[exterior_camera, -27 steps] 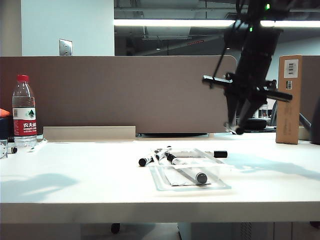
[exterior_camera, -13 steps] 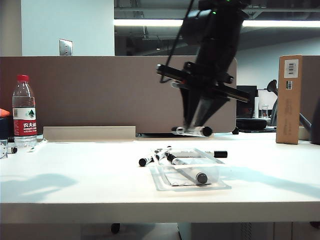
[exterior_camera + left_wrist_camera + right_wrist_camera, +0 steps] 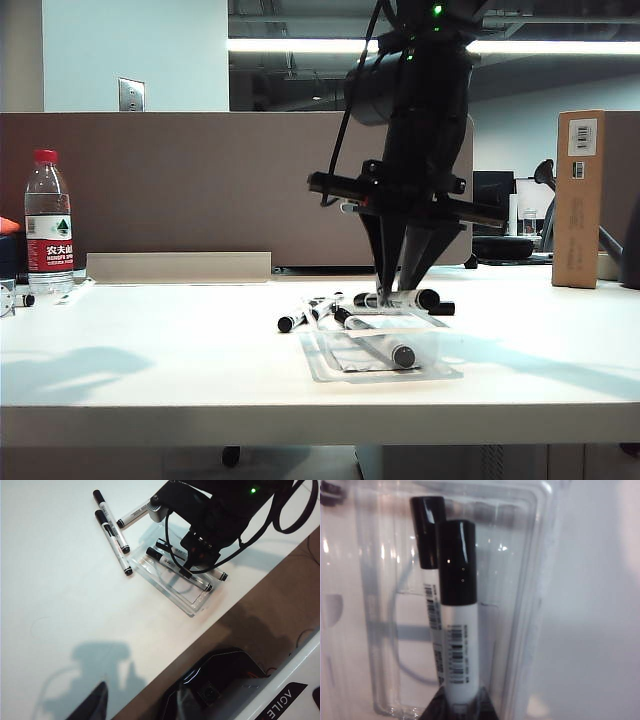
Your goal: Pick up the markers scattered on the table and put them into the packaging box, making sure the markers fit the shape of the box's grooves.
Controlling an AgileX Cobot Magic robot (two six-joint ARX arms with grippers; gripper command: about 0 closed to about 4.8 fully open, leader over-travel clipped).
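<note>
Jaws of the right gripper (image 3: 400, 297) pinch a marker (image 3: 457, 615) over the packaging box (image 3: 440, 372), where one marker (image 3: 429, 560) already lies (barcode print only); the left gripper's (image 3: 95, 705) jaws can't be judged. The bottle (image 3: 47, 228) bears Chinese characters.

A water bottle (image 3: 47, 222) stands far left; a tall cardboard box (image 3: 579, 198) stands far right.

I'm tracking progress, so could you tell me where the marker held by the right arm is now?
In the exterior view, the held marker hangs centre-right in the right gripper, just above the packaging box, where another marker already lies.
</note>
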